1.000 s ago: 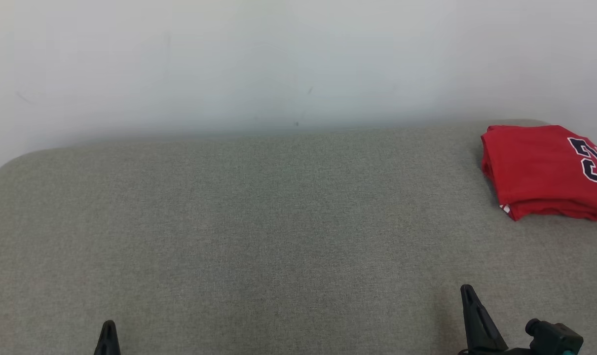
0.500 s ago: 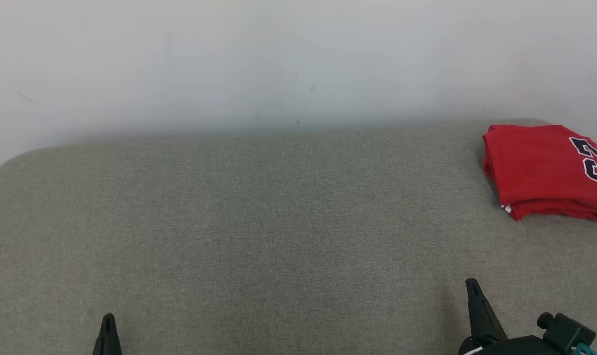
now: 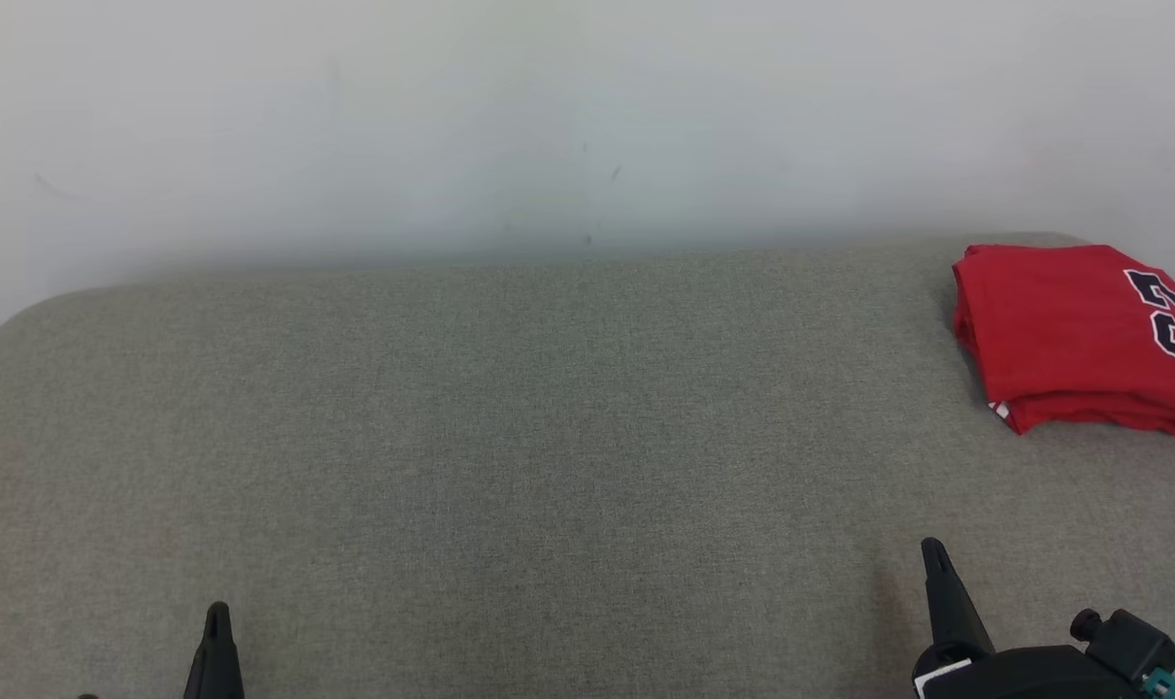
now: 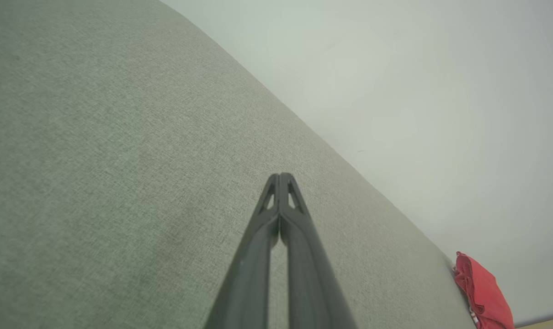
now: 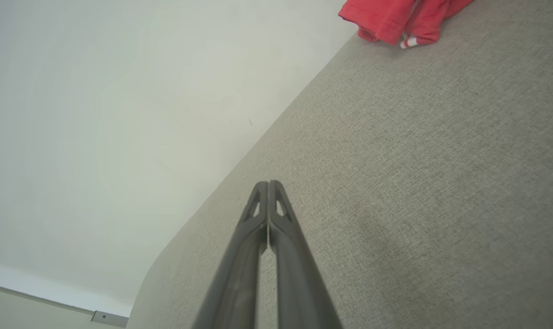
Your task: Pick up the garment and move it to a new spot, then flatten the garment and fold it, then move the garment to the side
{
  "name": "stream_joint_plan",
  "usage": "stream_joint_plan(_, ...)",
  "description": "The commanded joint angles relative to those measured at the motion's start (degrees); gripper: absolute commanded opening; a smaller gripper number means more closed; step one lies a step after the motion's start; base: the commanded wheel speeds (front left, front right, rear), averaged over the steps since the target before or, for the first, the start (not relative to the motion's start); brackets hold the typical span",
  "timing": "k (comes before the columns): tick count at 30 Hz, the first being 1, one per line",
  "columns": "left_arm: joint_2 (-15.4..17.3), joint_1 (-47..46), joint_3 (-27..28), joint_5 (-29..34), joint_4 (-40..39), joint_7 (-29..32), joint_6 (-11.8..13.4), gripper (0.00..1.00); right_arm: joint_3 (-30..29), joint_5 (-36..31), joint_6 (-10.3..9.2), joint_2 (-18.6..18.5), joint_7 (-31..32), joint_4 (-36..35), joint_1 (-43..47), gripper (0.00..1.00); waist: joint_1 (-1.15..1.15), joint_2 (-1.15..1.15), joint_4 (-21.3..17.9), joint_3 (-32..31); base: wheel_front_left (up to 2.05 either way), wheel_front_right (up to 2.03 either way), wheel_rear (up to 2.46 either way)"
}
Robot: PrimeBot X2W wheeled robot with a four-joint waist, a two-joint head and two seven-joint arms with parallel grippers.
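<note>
The left pincer (image 4: 281, 176) is clenched. In its wrist view the two long dark fingers (image 4: 304, 256) press together from the tips down and grip nothing. They hang above the bare weave of the grey-green, fabric-covered surface (image 3: 549, 437) with rounded corners. The right pincer (image 5: 268, 183) is clenched too, its fingertips meeting with nothing between them, likewise over bare fabric. Whether either tip touches the cloth I cannot tell.

In the head view both arms sit low at the bottom edge with fingers pointing up the frame. The left is at lower left, the right at lower right, where its black wrist housing (image 3: 1034, 670) shows with a teal-tipped knob beside it.

The red folded cloth garment (image 3: 1063, 330) with dark, white-edged numerals lies at the surface's far right corner, near the pale plain wall (image 3: 549, 116) and well apart from both pincers. Its numerals are cut by the frame edge and probably read 23. A red-and-white striped trim peeks from its near folded edge.
</note>
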Motion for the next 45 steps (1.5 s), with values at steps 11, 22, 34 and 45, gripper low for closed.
stream_joint_plan(11,0.2,-2.6,0.1,-9.2,-0.1,2.2,-0.5,0.0,-1.2,8.2,-0.05,0.7,2.3,-0.4,-2.2,0.0,-0.01,0.0,0.1,0.1,0.0,0.0,0.0)
stream_joint_plan(22,0.2,-3.6,0.2,-16.6,0.4,4.0,-0.8,0.0,-2.0,14.5,-0.06,1.1,4.1,-0.3,-2.9,0.0,-0.01,0.0,0.2,0.3,0.0,0.0,0.0)
stream_joint_plan(34,0.2,-4.7,0.2,-23.9,0.8,5.9,-1.1,0.0,-2.9,20.7,-0.07,1.6,6.1,-0.1,-3.6,0.0,-0.01,0.0,0.4,0.4,0.0,0.0,0.0)
stream_joint_plan(45,0.2,-5.6,0.2,-29.8,1.1,7.3,-1.4,0.0,-3.5,25.9,-0.08,2.1,7.6,0.1,-4.3,0.0,-0.01,0.0,0.5,0.5,0.0,0.0,0.0)
